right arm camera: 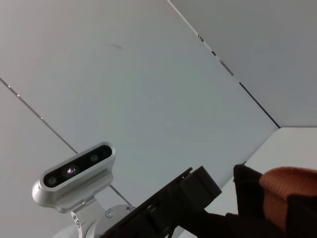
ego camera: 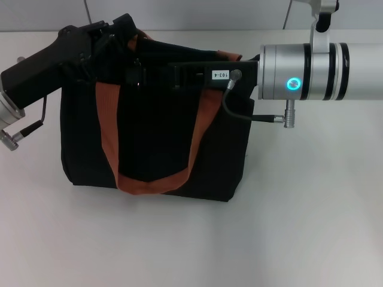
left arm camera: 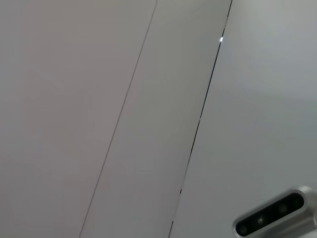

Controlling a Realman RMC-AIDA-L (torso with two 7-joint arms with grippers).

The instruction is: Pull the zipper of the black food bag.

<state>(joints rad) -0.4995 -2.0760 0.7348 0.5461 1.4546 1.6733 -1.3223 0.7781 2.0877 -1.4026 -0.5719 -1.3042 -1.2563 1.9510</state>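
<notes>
- The left gripper (ego camera: 122,30) sits at the bag's top left corner, its black body pressed in against the upper edge. I cannot tell how wide its fingers stand or whether they have hold of any fabric; its own wrist view shows only wall panels.
- The black food bag (ego camera: 155,137) stands upright on the white counter (ego camera: 191,245), directly below both sets of fingers. It looks like soft, light fabric that keeps its boxy shape only loosely, so the top edge will probably sag and drag along unless one end is pinned.
- Its rust-orange handle strap (ego camera: 111,137) hangs slack down the front face; it is floppy and a poor place to brace.
- The zipper cannot be made out in any view. By my reckoning it lies on the top edge, somewhere between the two sets of fingers, hidden by the black gripper bodies.
- A small metal tab is likely slippery and thin, so it wants a firm pinch across its flat faces and a pull along the track.
- The right gripper (ego camera: 179,73) reaches in along the top edge from the right corner. Whether its fingers are spread or closed on anything, I cannot tell.
</notes>
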